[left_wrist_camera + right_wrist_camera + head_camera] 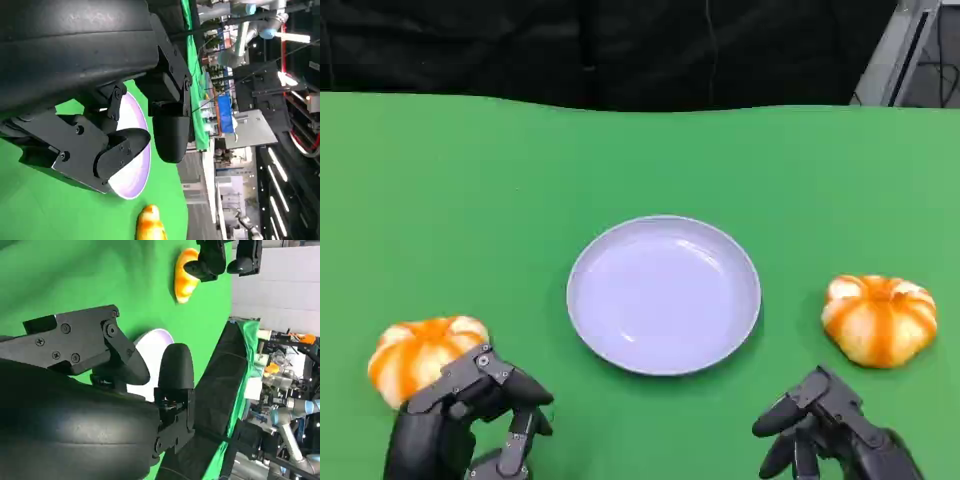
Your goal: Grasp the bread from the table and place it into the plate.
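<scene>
Left hand (pixel 470 415) fingers nearly closed beside part-hidden bread (pixel 420 357), right hand (pixel 830 425) mostly closed — cut off

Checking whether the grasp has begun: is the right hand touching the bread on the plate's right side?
Apart. The head view shows green table between the right hand and the bread; its fingers hold nothing.

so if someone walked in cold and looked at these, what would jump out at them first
Probably the pale lilac plate sitting bare in the middle of the bright green table, with an orange-striped bread roll on each side: one bread at the near left, the other bread at the right. Next, the two black hands at the near edge, the left hand right beside the left bread and the right hand just short of the right one, neither holding anything.
</scene>
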Available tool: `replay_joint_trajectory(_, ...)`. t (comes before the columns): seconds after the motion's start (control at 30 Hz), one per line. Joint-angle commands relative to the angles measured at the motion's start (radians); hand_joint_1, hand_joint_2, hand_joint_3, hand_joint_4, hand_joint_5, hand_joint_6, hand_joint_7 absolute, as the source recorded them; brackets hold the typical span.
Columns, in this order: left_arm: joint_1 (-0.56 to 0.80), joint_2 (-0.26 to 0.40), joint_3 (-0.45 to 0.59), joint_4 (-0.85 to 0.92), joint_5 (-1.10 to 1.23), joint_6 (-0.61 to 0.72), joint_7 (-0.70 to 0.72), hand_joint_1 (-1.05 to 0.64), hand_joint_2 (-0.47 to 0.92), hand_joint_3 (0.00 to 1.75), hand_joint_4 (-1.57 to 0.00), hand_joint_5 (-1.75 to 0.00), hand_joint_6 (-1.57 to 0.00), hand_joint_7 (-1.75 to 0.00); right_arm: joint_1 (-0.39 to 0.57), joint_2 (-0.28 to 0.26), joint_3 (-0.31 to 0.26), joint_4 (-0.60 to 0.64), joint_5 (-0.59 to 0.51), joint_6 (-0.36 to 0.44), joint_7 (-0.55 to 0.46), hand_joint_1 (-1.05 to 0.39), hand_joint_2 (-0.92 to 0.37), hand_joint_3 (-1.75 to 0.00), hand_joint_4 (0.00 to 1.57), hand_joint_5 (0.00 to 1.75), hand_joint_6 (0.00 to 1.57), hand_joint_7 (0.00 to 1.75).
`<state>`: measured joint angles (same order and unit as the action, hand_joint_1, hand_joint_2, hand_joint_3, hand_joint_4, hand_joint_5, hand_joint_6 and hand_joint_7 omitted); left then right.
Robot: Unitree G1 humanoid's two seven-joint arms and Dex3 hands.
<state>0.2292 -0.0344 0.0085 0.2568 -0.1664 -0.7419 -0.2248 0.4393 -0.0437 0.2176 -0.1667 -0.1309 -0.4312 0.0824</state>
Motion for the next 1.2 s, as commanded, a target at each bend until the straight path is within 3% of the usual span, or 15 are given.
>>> replay_joint_trajectory(0.03, -0.003, 0.011, 0.013, 0.004, -0.011, -0.012, -0.007, -0.05, 0.60, 1.06, -0.76, -1.61, -0.77, -1.28, 0.002, -0.004, -0.002, 0.001, 0.015, -0.006, -0.001, -0.05, -0.92, -1.18, 0.38, 1.75, 0.19, 1.75)
replay_joint_trajectory(0.47, -0.006, 0.012, 0.016, 0.013, -0.019, -0.023, -0.015, -0.06, 0.59, 1.05, -0.75, -1.58, -0.77, -1.27, 0.002, -0.006, -0.002, 0.005, 0.011, -0.013, -0.003, -0.05, -0.92, -1.18, 0.39, 1.75, 0.20, 1.75)
replay_joint_trajectory(0.57, -0.006, 0.004, 0.021, 0.017, -0.014, -0.037, -0.007, -0.07, 0.64, 0.93, -0.76, -1.31, -0.81, -1.04, 0.004, -0.003, -0.002, 0.010, 0.014, -0.015, -0.004, -0.06, -0.92, -1.18, 0.39, 1.75, 0.20, 1.75)
replay_joint_trajectory(0.67, -0.012, -0.002, 0.049, 0.040, 0.077, -0.088, 0.053, -0.11, 0.85, 0.40, -0.79, -0.89, -0.94, -0.43, 0.006, -0.003, 0.000, 0.016, 0.015, -0.020, -0.004, -0.06, -0.92, -1.18, 0.40, 1.75, 0.21, 1.75)
replay_joint_trajectory(0.73, -0.015, -0.002, 0.072, 0.048, 0.166, -0.111, 0.114, -0.14, 0.90, 0.23, -0.74, -0.73, -0.95, -0.19, 0.010, -0.002, 0.002, 0.011, 0.014, -0.014, -0.003, -0.06, -0.92, -1.17, 0.40, 1.75, 0.20, 1.75)
replay_joint_trajectory(0.93, -0.024, 0.031, 0.138, -0.003, 0.546, -0.064, 0.376, -0.32, 0.92, 0.16, -0.55, -0.55, -0.77, -0.01, 0.013, 0.001, 0.008, 0.008, 0.005, -0.013, -0.011, -0.07, -0.92, -1.18, 0.41, 1.75, 0.19, 1.75)
replay_joint_trajectory(1.03, -0.022, 0.042, 0.127, -0.013, 0.604, -0.043, 0.438, -0.35, 0.92, 0.15, -0.51, -0.54, -0.74, 0.00, 0.014, 0.001, 0.009, 0.007, 0.005, -0.011, -0.011, -0.07, -0.92, -1.18, 0.41, 1.75, 0.19, 1.75)
replay_joint_trajectory(1.07, -0.023, 0.065, 0.129, -0.051, 0.691, 0.035, 0.463, -0.35, 0.92, 0.15, -0.51, -0.54, -0.73, 0.00, 0.014, 0.002, 0.011, 0.002, 0.010, -0.003, -0.009, -0.07, -0.92, -1.18, 0.41, 1.75, 0.19, 1.75)
replay_joint_trajectory(1.13, -0.022, 0.095, 0.126, -0.103, 0.801, 0.145, 0.498, -0.41, 0.92, 0.12, -0.29, -0.41, -0.52, 0.00, 0.014, 0.004, 0.013, -0.004, 0.016, 0.007, -0.005, -0.07, -0.92, -1.18, 0.41, 1.75, 0.19, 1.75)
replay_joint_trajectory(1.2, -0.023, 0.124, 0.113, -0.147, 0.914, 0.259, 0.537, -0.45, 0.92, 0.10, -0.22, -0.37, -0.45, 0.00, 0.011, 0.004, 0.015, -0.002, 0.015, 0.003, -0.007, -0.07, -0.92, -1.18, 0.41, 1.75, 0.19, 1.75)
